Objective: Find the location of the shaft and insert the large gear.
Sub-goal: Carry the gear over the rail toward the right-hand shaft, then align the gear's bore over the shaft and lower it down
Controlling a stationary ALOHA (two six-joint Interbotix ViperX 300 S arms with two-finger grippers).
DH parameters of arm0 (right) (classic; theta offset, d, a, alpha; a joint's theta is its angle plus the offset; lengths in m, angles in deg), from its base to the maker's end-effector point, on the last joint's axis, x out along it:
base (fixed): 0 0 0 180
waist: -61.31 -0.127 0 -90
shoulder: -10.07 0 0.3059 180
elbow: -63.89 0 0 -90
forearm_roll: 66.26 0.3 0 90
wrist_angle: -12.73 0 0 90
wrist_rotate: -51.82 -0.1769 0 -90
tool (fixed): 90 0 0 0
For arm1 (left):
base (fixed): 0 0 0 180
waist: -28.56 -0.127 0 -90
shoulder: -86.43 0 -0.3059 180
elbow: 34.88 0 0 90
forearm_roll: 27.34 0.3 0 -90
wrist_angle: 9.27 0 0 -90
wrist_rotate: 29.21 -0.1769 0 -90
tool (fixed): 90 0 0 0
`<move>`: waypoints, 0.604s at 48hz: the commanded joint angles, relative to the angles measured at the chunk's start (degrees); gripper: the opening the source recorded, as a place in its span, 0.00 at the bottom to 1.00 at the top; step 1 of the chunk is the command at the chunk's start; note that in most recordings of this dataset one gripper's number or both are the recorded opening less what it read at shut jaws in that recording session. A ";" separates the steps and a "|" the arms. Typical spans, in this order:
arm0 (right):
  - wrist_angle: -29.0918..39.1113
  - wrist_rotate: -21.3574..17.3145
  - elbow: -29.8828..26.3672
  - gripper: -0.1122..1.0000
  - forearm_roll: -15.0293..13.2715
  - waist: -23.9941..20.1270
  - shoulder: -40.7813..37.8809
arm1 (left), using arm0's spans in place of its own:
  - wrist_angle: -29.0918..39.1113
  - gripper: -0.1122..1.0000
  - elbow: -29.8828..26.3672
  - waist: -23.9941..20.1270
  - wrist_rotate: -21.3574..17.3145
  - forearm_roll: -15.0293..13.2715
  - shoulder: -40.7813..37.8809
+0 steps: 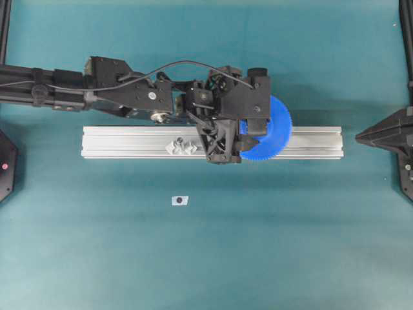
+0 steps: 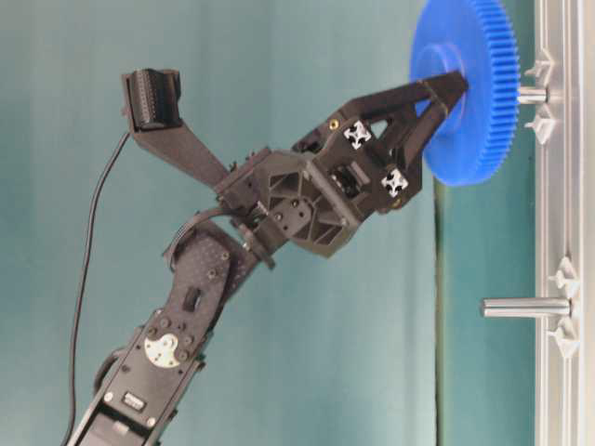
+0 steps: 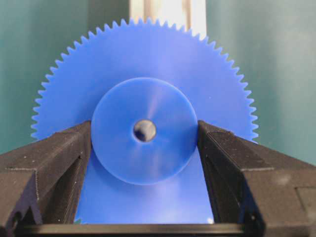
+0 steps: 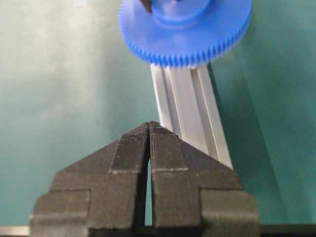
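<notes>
Your left gripper (image 3: 144, 136) is clamped on the large gear (image 3: 143, 94) by its raised hub, one finger on each side, so the jaws sit fairly wide but they're full. In the left wrist view the centre hole looks straight back at you, with a strip of the aluminium rail (image 1: 129, 142) showing above the gear's top teeth.

From table level the gear hangs right in front of the rail, and the shaft (image 2: 532, 95) pokes out at its face, flanked by its two little clear brackets. Whether the pin has entered the hole, I can't tell, because the gear covers that spot. A second, longer pin (image 2: 525, 307) sticks out of the rail lower in that same view, well apart from the gear.

Overhead, the left arm's wrist covers the rail's middle. A small white tag (image 1: 179, 201) lies on the mat near the rail.

Your right gripper (image 4: 149, 136) is pinched together on nothing, parked off the rail's end.
</notes>
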 commanded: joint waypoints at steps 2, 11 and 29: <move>-0.35 -0.53 -0.62 0.11 -0.09 0.09 -0.44 | 1.05 0.74 -1.05 -0.44 0.26 0.18 0.18; -0.35 -0.53 -0.53 0.11 -0.09 0.18 -0.44 | 6.50 0.74 -1.05 -0.70 0.26 0.09 0.70; -0.62 -0.53 -0.35 0.11 0.00 0.18 -0.35 | 12.92 0.74 -1.93 -1.41 0.35 0.18 1.23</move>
